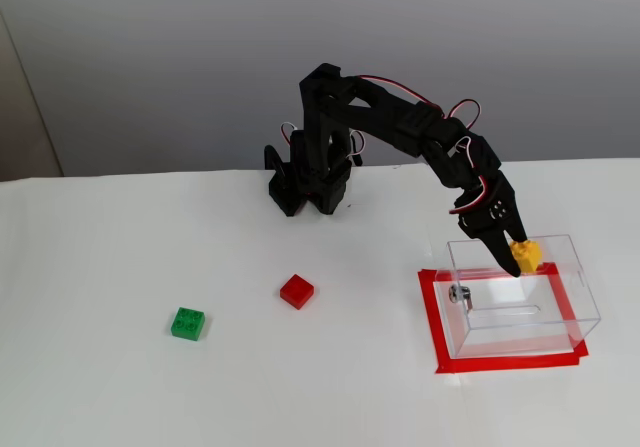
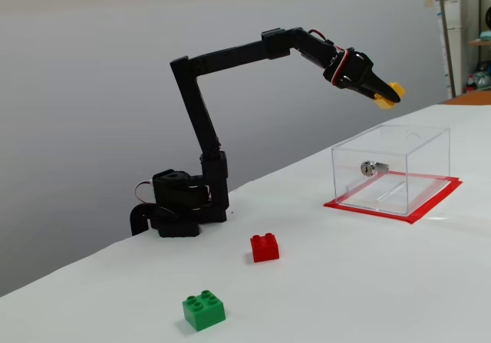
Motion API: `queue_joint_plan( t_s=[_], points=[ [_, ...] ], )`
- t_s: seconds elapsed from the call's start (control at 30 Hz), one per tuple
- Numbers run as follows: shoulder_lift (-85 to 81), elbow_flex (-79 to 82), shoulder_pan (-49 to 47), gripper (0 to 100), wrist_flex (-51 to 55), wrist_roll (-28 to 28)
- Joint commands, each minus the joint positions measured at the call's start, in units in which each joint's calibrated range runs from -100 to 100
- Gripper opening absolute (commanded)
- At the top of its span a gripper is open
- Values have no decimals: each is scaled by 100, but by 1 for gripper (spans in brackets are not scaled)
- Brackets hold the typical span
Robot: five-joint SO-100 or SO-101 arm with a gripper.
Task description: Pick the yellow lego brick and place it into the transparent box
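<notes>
The yellow lego brick (image 1: 526, 255) (image 2: 390, 93) is held in the air between the fingers of my gripper (image 1: 519, 258) (image 2: 387, 96), which is shut on it. The black arm reaches far out to the right in both fixed views. Brick and gripper hang above the open top of the transparent box (image 1: 521, 295) (image 2: 391, 167), well clear of its rim. The box is a clear rectangular one with a small metal knob (image 1: 459, 294) (image 2: 368, 167) on its wall. It stands on a patch framed in red tape (image 1: 429, 319) (image 2: 418, 209).
A red brick (image 1: 297, 291) (image 2: 265, 247) lies on the white table left of the box. A green studded brick (image 1: 188, 323) (image 2: 203, 310) lies farther left, nearer the front. The arm's base (image 1: 300, 182) (image 2: 178, 205) sits at the back by a grey wall.
</notes>
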Motion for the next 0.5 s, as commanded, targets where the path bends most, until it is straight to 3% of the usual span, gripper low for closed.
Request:
queue_joint_plan(
  t_s=[0.0,0.47],
  points=[
    [13,-319,-59,8,-89,19],
    [22,-237,-192,8,-89,19]
  ],
)
